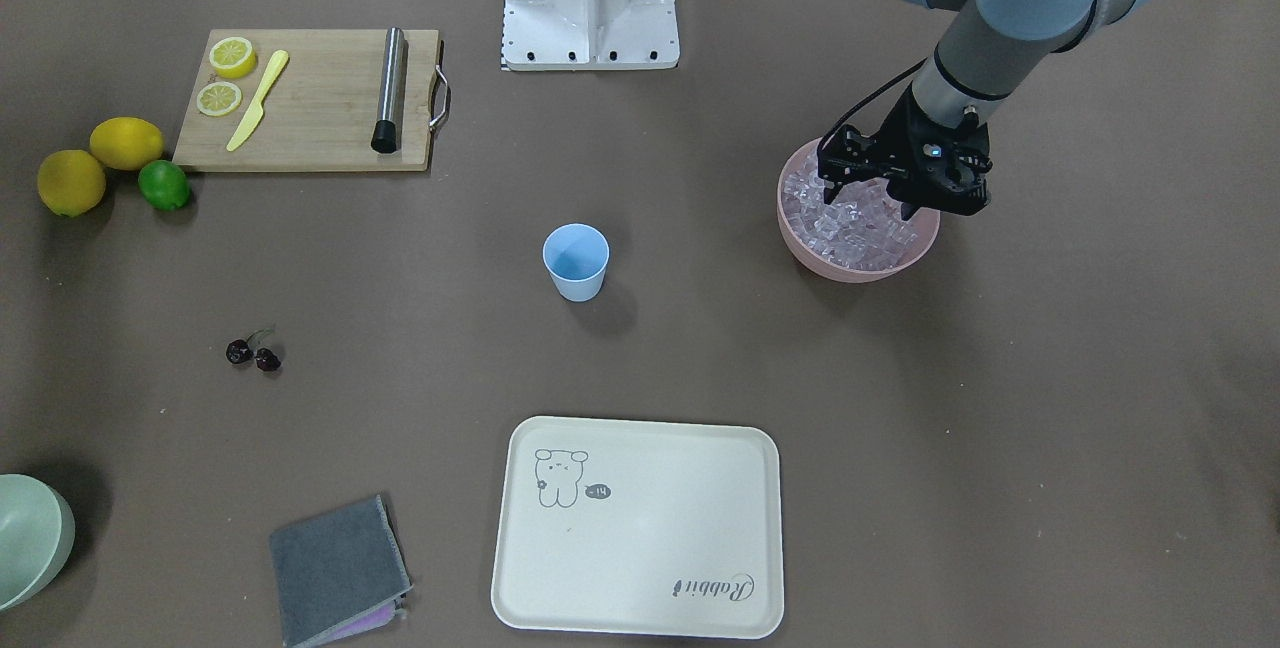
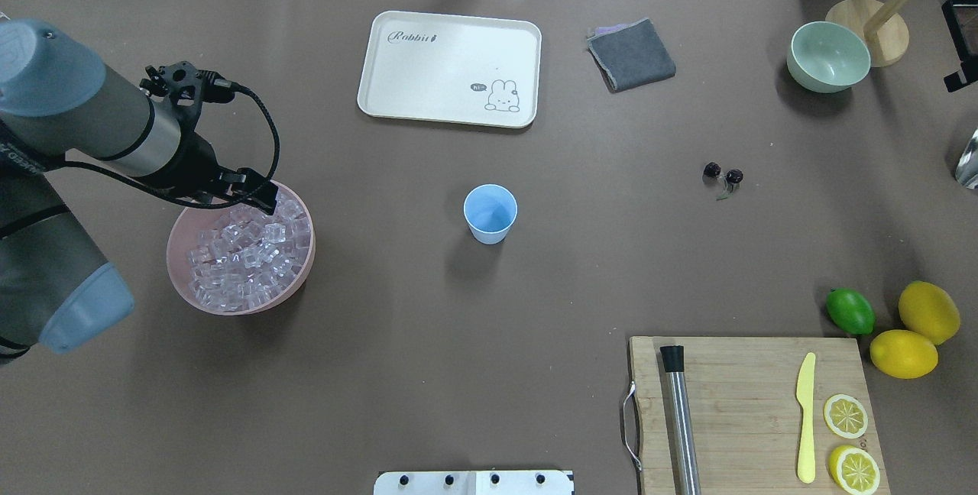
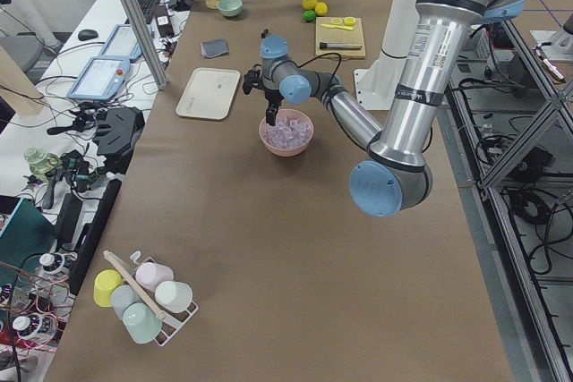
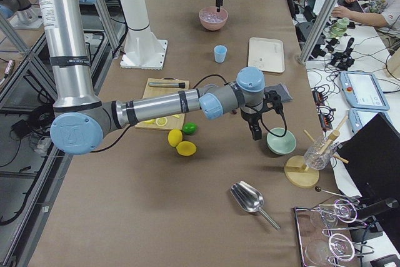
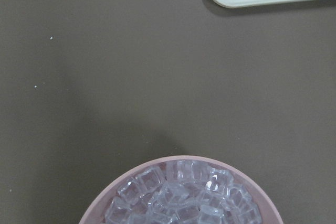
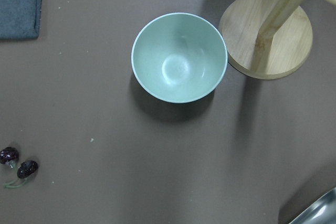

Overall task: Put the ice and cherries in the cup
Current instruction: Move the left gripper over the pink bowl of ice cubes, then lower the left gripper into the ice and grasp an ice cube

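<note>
While over ice (image 2: 244, 260), left pincer (image 2: 257, 197), wide open.

The left arm (image 2: 84, 124) enters from the overhead view's left edge, its left gripper (image 2: 262, 199) pointing down at mid-left; the right gripper (image 4: 255, 134) hangs downward at the right side view's centre, fingers wide apart on both

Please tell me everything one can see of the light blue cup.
The cup is a small light blue tumbler, tapered, wider at the rim, with no handle; it looks like smooth plastic. It stands upright near the middle of the brown table and appears empty. Nothing touches it: the pink bowl with the ice stands apart on one side, the cherries lie apart on the other.
</note>
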